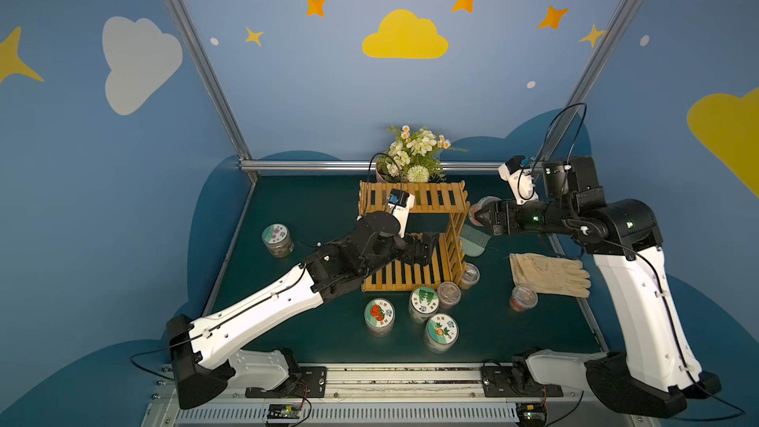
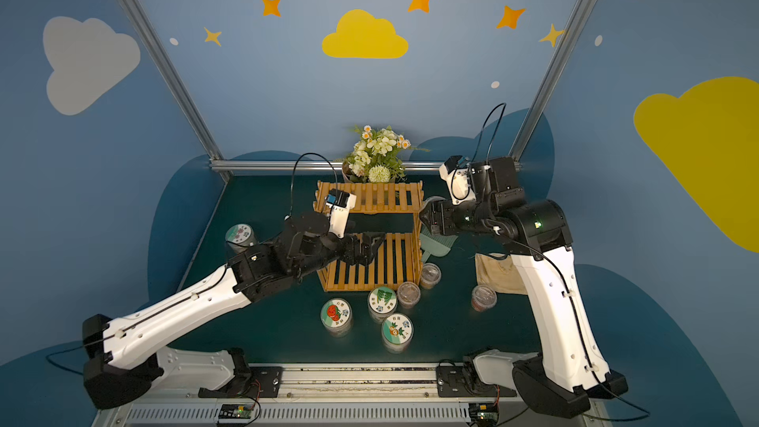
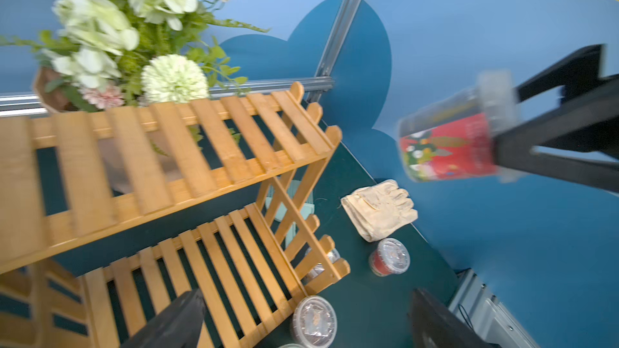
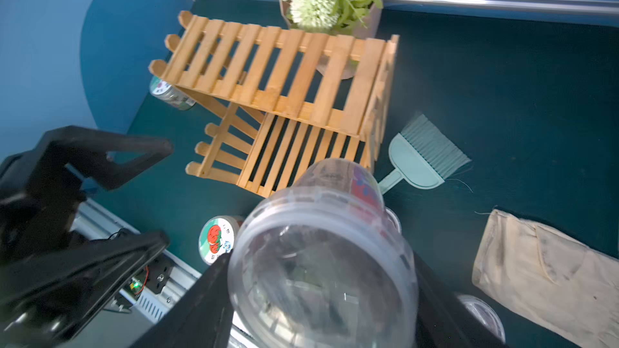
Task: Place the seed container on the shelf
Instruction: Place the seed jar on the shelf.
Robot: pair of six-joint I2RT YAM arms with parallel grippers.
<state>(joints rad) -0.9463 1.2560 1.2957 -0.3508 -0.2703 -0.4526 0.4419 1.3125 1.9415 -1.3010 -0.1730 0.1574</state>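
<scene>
The seed container (image 4: 321, 256), a clear tub with a red label, lies on its side in the air between the shut fingers of my right gripper (image 4: 321, 296). In both top views that gripper (image 1: 478, 215) (image 2: 425, 215) hovers just off the right end of the shelf (image 1: 415, 197) (image 2: 369, 197), level with its upper tier. The left wrist view shows the container (image 3: 449, 142) to the right of the shelf (image 3: 201, 148). My left gripper (image 1: 427, 246) (image 3: 306, 299) is open and empty above the lower tier. Both tiers of the shelf (image 4: 284, 71) are bare.
Three jars with picture lids (image 1: 379, 316) stand in front of the shelf, and one more jar (image 1: 278, 240) sits at its left. Clear-lidded tubs (image 1: 448, 293) (image 1: 523, 297) rest at front right. A glove (image 1: 550, 275), a green brush (image 1: 472, 242) and a flower pot (image 1: 415, 154) surround the shelf.
</scene>
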